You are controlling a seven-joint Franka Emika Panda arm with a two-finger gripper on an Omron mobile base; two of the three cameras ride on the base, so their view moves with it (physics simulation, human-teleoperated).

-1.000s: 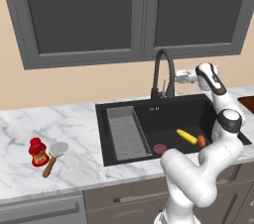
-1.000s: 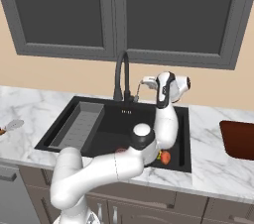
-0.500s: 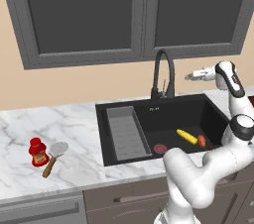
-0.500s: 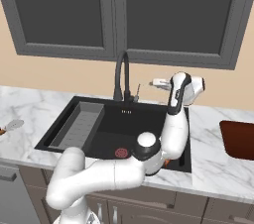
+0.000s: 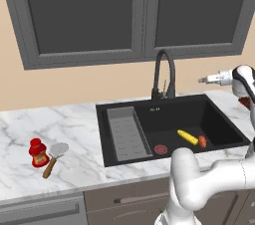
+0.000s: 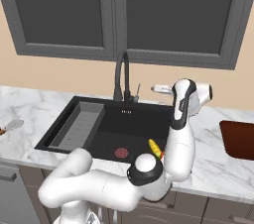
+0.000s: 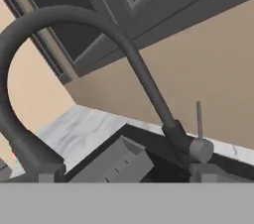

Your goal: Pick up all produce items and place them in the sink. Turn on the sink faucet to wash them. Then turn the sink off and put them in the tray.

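Observation:
In the black sink (image 5: 101, 119) (image 6: 55, 136) lie the produce items: a yellow corn cob (image 5: 188, 137) (image 6: 155, 146) and an orange-red vegetable (image 5: 202, 141), right of the red drain (image 5: 161, 149). The black gooseneck sink faucet (image 5: 164, 73) (image 6: 122, 76) (image 7: 135, 64) stands behind the basin, its thin lever (image 6: 136, 90) (image 7: 199, 119) upright. My gripper (image 5: 203, 79) (image 6: 154, 88) (image 7: 126, 176) hangs open to the right of the faucet, pointing at it, with nothing held. The reddish-brown tray (image 6: 240, 139) rests on the counter at the right.
A grey ribbed rack (image 5: 127, 132) (image 6: 79, 124) (image 7: 111, 163) fills the sink's left part. A red bottle (image 5: 37, 152) and a wooden-handled spatula (image 5: 54, 157) lie on the marble counter at the left. Dark cabinets hang above the faucet.
My wrist has swung to the right, away from the faucet, and the hand still points left at the tap. The jaws stay open; the produce has not moved.

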